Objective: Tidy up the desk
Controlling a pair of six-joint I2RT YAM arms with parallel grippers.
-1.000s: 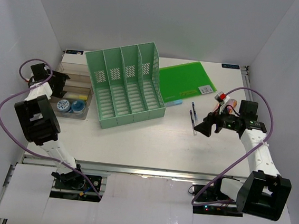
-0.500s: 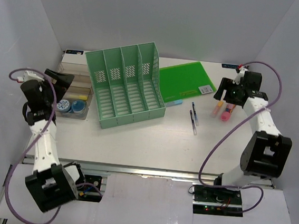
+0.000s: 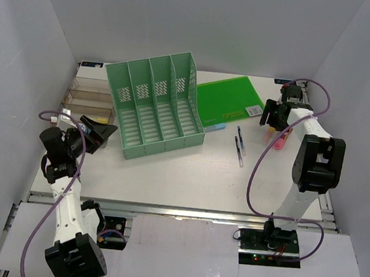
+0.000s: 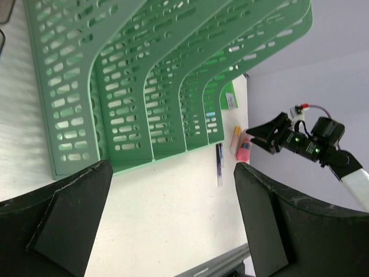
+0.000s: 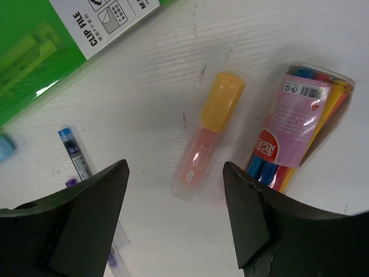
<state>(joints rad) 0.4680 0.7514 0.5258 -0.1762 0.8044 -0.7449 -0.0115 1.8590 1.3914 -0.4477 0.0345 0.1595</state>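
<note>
The white desk [image 3: 168, 176] holds a mint-green four-slot file rack [image 3: 155, 106], a green folder [image 3: 228, 100] and two pens [image 3: 239, 144]. My right gripper [image 3: 269, 117] is open and empty at the far right. In its wrist view it [image 5: 174, 173] hovers over an orange-capped highlighter [image 5: 207, 135], with a pink pack of markers [image 5: 294, 127] just to the right. My left gripper [image 3: 103, 134] is open and empty at the rack's left front corner. In its wrist view it [image 4: 173, 173] faces across the desk past the rack [image 4: 144, 75].
A clear compartment tray [image 3: 87, 99] stands left of the rack by the desk's left edge. A folder label [image 5: 109, 20] and two pens [image 5: 75, 153] lie left of the highlighter. Metal rails [image 3: 165, 208] run along the desk's near edge.
</note>
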